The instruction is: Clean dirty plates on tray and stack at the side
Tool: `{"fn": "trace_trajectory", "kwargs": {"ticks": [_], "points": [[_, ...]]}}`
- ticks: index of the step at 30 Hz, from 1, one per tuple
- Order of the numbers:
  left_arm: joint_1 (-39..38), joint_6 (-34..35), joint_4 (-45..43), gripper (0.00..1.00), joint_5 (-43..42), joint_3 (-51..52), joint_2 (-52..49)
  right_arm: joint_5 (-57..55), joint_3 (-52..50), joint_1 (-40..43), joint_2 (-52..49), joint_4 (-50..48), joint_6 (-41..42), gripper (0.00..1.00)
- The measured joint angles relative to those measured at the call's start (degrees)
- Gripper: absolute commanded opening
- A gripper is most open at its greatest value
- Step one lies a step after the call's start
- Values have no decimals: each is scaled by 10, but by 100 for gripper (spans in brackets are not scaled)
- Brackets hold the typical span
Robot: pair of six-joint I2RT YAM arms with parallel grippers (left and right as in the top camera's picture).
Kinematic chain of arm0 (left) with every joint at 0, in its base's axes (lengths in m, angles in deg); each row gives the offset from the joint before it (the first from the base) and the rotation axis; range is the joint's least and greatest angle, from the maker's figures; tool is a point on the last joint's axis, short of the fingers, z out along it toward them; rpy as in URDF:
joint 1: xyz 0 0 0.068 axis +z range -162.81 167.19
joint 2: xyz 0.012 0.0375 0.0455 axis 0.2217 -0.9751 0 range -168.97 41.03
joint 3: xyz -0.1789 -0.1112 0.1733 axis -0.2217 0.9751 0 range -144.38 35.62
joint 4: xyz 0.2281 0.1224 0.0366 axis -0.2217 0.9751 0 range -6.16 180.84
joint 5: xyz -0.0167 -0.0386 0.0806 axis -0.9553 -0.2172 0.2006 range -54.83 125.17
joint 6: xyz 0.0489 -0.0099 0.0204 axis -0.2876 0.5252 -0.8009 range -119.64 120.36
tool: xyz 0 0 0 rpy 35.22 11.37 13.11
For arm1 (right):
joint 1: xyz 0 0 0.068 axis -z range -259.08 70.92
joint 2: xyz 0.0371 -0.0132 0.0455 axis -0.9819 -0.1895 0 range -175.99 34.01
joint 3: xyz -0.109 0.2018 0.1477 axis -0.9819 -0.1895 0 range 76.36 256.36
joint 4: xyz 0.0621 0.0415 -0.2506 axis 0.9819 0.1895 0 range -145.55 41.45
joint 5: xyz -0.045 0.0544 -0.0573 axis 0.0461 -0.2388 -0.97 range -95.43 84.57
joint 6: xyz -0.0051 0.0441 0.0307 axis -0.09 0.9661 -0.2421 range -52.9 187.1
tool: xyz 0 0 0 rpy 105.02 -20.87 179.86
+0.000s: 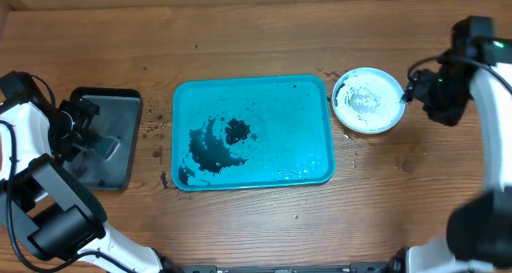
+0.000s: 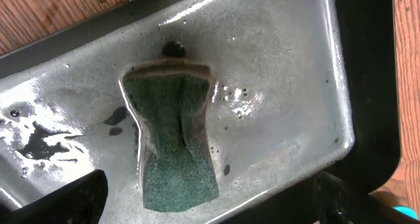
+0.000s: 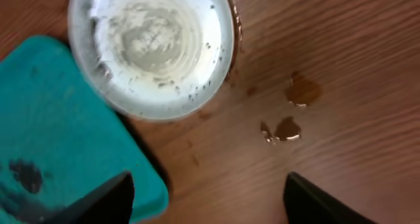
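Observation:
The turquoise tray (image 1: 296,121) lies mid-table, wet and smeared with black dirt, with no plate on it. Its corner shows in the right wrist view (image 3: 52,112). A round white plate (image 1: 368,100) with a pale rim sits on the table just right of the tray. It is wet with a few dark specks (image 3: 154,40). I cannot tell whether other plates lie under it. My right gripper (image 1: 410,93) is open and empty beside the plate, over bare wood (image 3: 210,201). My left gripper (image 1: 80,121) is open above a green sponge (image 2: 174,138).
The sponge (image 1: 104,147) lies in a smaller black tray (image 1: 120,105) at the left, which is wet and soapy inside (image 2: 282,86). Brown water drops (image 3: 295,92) and dirt specks lie on the wood near the plate.

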Motion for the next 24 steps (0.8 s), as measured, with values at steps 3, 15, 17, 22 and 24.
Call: {"fn": "trace_trajectory", "kwargs": {"ticks": [3,15,17,22,24], "points": [[0,0,0,100,0,0,0,5,0,-6,88,48,3,100],[0,0,0,100,0,0,0,30,0,-126,205,155,7,100],[0,0,0,100,0,0,0,50,0,-143,213,155,9,100],[0,0,0,100,0,0,0,93,0,-153,219,155,10,100],[0,0,0,100,0,0,0,100,0,-153,219,155,11,100]]}}
